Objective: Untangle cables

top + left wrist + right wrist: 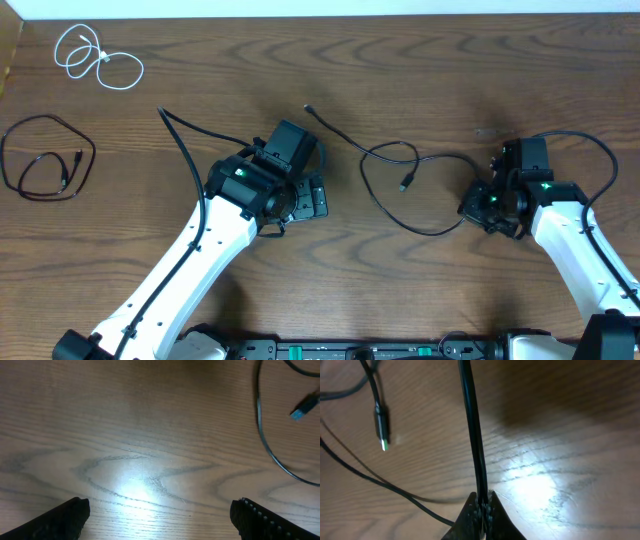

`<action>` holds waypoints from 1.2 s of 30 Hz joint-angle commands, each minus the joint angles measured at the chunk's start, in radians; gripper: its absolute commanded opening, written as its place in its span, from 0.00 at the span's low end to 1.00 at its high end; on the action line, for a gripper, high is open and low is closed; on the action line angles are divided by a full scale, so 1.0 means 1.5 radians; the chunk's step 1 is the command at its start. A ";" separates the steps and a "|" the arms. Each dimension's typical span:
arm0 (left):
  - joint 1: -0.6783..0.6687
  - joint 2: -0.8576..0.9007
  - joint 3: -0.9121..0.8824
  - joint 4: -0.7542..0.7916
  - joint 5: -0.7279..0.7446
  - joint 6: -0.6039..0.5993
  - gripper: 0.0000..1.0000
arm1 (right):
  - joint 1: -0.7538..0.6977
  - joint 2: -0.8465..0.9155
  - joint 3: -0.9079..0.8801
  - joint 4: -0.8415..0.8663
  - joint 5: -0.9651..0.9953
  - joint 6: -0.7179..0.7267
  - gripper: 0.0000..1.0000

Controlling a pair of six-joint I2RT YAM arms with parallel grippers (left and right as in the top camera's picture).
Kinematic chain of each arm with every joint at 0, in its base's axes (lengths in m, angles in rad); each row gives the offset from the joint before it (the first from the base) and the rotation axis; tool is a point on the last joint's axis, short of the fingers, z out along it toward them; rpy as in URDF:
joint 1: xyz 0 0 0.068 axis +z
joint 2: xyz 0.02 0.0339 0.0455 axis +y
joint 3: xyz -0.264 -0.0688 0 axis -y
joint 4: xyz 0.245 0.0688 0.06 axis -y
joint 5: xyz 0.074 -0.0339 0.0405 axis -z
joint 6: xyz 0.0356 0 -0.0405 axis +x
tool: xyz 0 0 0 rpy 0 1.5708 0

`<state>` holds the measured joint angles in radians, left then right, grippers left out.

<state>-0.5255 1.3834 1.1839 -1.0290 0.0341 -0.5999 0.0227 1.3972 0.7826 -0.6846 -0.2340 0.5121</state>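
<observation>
The white cable (95,60) lies coiled at the far left corner. One black cable (45,160) lies in a loose coil at the left edge. The other black cable (385,195) loops across the middle, with one plug (406,184) inside the loop. My right gripper (478,205) is shut on this cable; in the right wrist view the cable (472,425) runs up from the pinched fingertips (483,502), with its plug (381,425) at the left. My left gripper (308,197) is open and empty over bare wood (160,520), with the cable (265,440) and plug (304,408) to its right.
The wooden table (450,70) reaches a white wall edge at the back. A thick black arm cord (185,150) arcs off the left arm, and another arm cord (590,150) loops by the right arm.
</observation>
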 commanded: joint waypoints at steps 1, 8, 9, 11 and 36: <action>-0.001 0.002 -0.001 0.004 -0.014 -0.003 0.95 | 0.003 -0.003 -0.004 0.036 -0.103 -0.048 0.01; -0.001 0.002 -0.001 0.017 -0.013 -0.003 0.95 | 0.007 -0.021 0.002 0.194 -0.470 -0.090 0.01; -0.001 0.002 -0.001 0.019 -0.013 -0.006 0.95 | 0.012 -0.027 0.002 0.211 -0.506 -0.090 0.01; 0.002 0.002 -0.001 0.025 -0.013 -0.005 0.95 | 0.029 -0.044 0.002 0.227 -0.549 -0.102 0.01; 0.274 -0.012 0.019 0.042 0.624 -0.039 0.95 | 0.355 -0.096 0.002 0.344 -0.524 -0.283 0.01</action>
<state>-0.1184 1.3800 1.1854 -0.9672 0.8940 -0.6552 0.5446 1.2663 0.7773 -0.1677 -1.0283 0.1089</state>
